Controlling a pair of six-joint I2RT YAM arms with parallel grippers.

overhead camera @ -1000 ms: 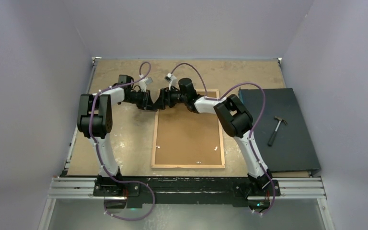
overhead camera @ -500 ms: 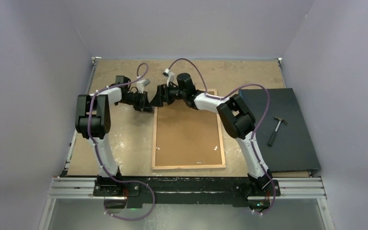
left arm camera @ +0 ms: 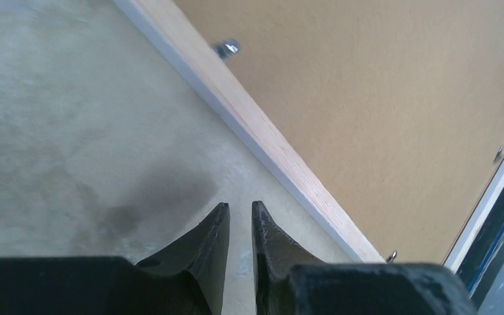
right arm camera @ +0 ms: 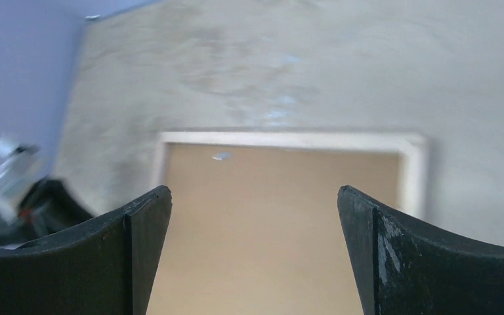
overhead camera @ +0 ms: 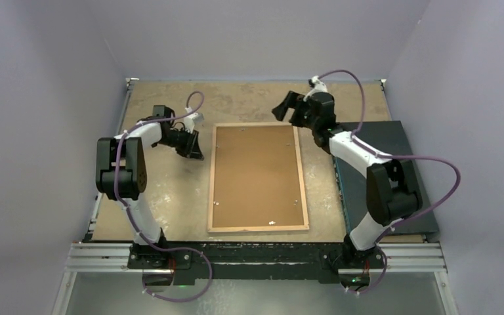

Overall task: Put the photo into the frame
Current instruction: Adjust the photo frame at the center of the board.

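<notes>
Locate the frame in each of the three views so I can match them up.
Top external: the frame lies back up in the middle of the picture, long sides running near to far.
Left wrist: its long left rail crosses diagonally from top left to lower right.
Right wrist: its far short rail runs across mid-picture.
Shared landmark: the brown backing board inside the rails.

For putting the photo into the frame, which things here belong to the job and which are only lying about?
Job: frame, back up; backing board seated in it. Photo not in view.
Lying about: dark mat at the right.
</notes>
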